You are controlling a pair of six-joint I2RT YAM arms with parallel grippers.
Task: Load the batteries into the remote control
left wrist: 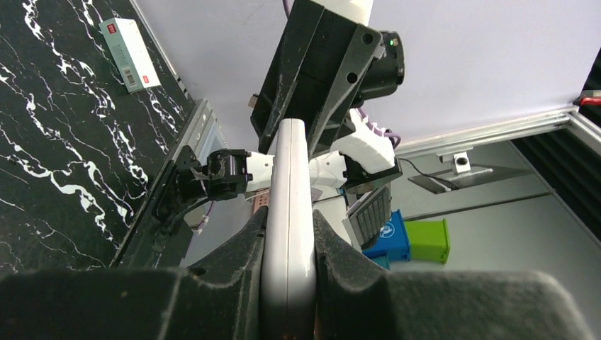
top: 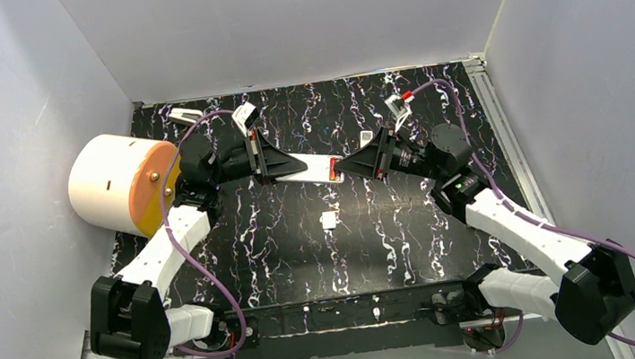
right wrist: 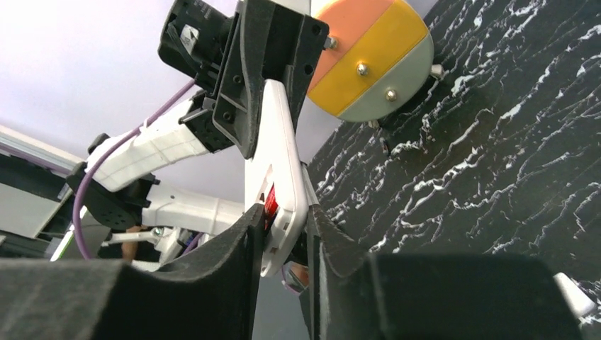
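A white remote control (top: pixel 311 167) is held in the air between both grippers, above the middle back of the table. My left gripper (top: pixel 271 162) is shut on its left end; the wrist view shows the remote (left wrist: pixel 290 184) edge-on between the fingers (left wrist: pixel 234 262). My right gripper (top: pixel 350 167) is closed around its right end. There the open compartment of the remote (right wrist: pixel 280 142) shows an orange-red battery (right wrist: pixel 270 200) beside my right finger. Other batteries are not clearly visible.
A big cream drum with an orange face (top: pixel 120 184) lies at the left, close to the left arm. A small white piece (top: pixel 329 220) lies on the black marbled table (top: pixel 305 262). White oblong things (top: pixel 243 116) (top: pixel 398 105) lie near the back edge.
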